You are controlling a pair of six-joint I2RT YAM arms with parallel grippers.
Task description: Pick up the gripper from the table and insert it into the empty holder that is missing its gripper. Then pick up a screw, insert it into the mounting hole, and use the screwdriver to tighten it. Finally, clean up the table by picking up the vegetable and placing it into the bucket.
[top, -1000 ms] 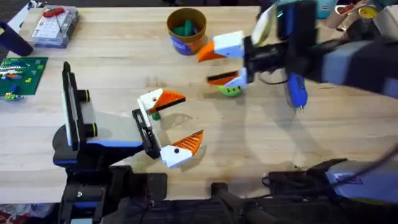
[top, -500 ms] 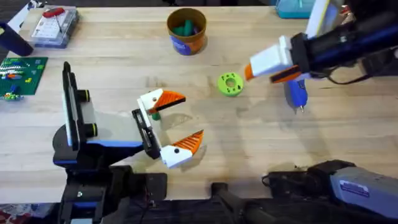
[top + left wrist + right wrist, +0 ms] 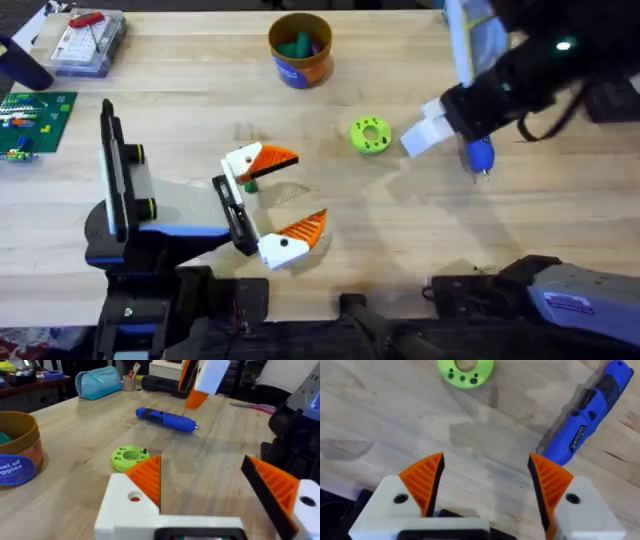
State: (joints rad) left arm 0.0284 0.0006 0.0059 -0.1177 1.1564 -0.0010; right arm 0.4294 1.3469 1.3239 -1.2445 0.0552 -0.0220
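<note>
The white gripper piece (image 3: 258, 160), with its orange tip, sits against one end of the black holder (image 3: 233, 212) on my left arm. Whether it is seated I cannot tell. The matching dotted finger (image 3: 293, 238) is at the other end. My left gripper (image 3: 200, 467) stands open. My right gripper (image 3: 487, 460) hangs open over bare table, between the lime ring (image 3: 466, 367) and the blue screwdriver (image 3: 590, 425). In the overhead view the right gripper (image 3: 420, 138) is just left of the screwdriver (image 3: 481, 155). The bucket (image 3: 300, 48) holds dark green pieces. A screw stands in the lime ring.
A clear parts box (image 3: 88, 40) and a green board (image 3: 35, 115) occupy the far left. A teal pouch (image 3: 100, 382) lies at the back edge behind the screwdriver. The lime ring lies between bucket and screwdriver.
My right gripper has swung from over the lime ring to the right and turned down beside the screwdriver. The ring stays on the table. The left arm has not moved.
</note>
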